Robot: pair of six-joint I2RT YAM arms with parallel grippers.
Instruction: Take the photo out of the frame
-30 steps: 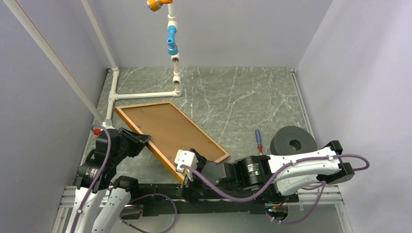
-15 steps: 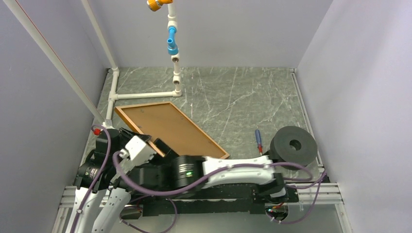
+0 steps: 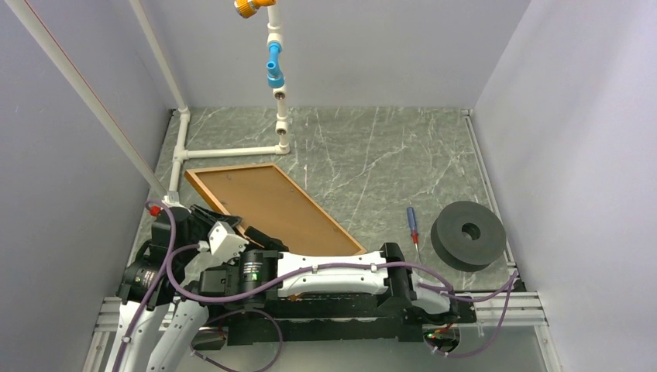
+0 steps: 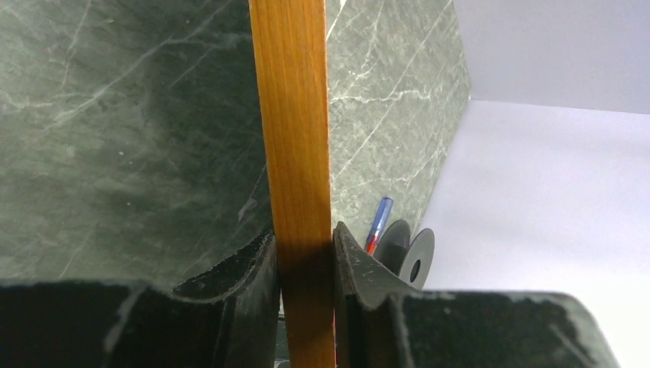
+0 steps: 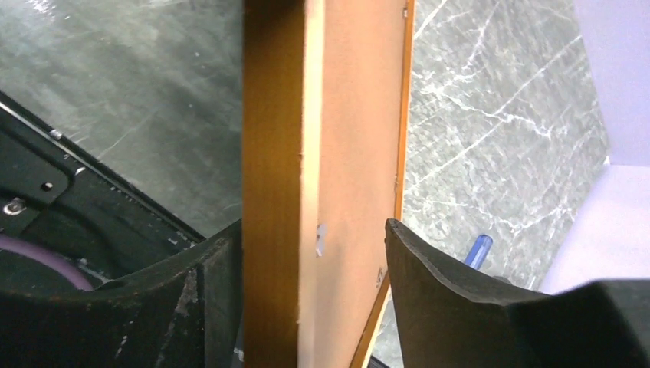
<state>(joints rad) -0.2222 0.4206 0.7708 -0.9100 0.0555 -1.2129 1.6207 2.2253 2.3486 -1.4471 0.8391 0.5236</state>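
Frame [image 4: 295, 138] of grained orange wood, pinched by left tool [image 4: 304, 247].

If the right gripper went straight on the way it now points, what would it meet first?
The thin reddish-brown wooden picture frame: it sits edge-on between the right gripper's open jaws, so the gripper would slide further over it, probably until the frame's edge meets the palm. Depth is unclear.

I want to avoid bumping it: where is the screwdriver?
Top view: the screwdriver lies on the table's right side, just left of the black ring and right of the frame.
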